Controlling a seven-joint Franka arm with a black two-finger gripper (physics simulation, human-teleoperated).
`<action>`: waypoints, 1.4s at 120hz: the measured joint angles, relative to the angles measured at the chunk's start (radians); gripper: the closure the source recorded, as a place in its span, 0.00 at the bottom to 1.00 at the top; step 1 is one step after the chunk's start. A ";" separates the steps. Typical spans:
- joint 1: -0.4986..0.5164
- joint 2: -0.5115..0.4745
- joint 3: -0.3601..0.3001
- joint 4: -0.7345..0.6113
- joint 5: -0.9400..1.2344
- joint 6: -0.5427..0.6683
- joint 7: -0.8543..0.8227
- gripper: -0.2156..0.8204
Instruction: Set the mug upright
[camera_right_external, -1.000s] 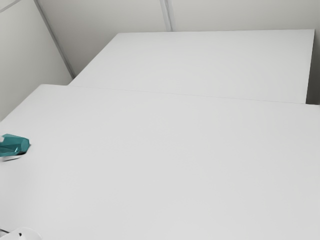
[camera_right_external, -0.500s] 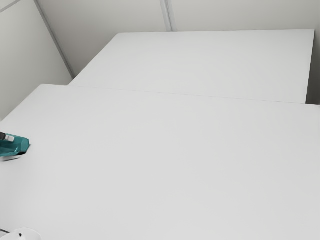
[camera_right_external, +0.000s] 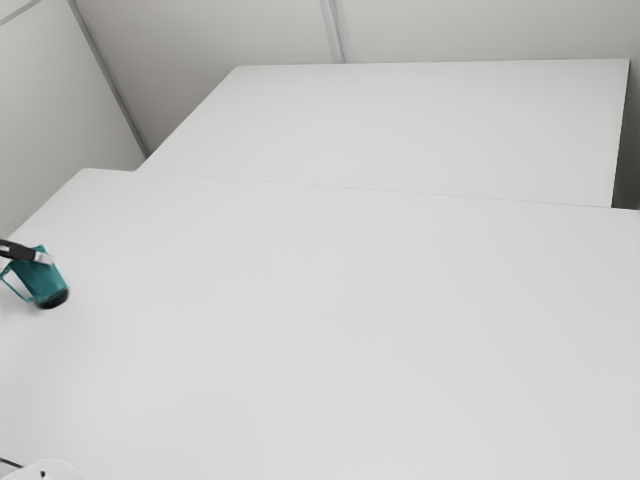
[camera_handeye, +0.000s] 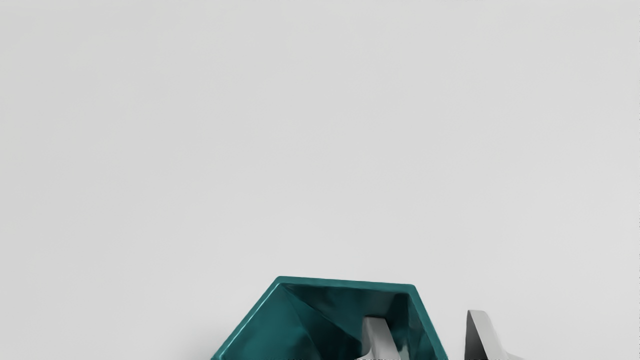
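A white rounded object lay nearest. Beyond it, at the exterior view's left, the teal faceted mug was roughly upright, base down. The gripper stood unclenched, one finger inside the mug, one outside. Pale walls rose farthest.

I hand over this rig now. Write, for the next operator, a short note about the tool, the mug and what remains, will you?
Tool: open, one finger inside the mug, the other outside its wall.
Mug: on the exterior view's left, handle toward that view's left edge.
Done: it looks upright or nearly so; I cannot tell if its base sits flat.
Left: check it stands steady, then draw the tool away, preferably straight up, as the inner finger could tip it.
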 joint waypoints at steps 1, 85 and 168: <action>-0.001 -0.002 0.000 -0.002 0.000 0.001 0.000 0.88; -0.225 -0.275 0.000 -0.213 0.307 0.044 -0.253 0.96; -0.623 -0.630 -0.012 -0.716 0.690 0.397 -0.979 0.96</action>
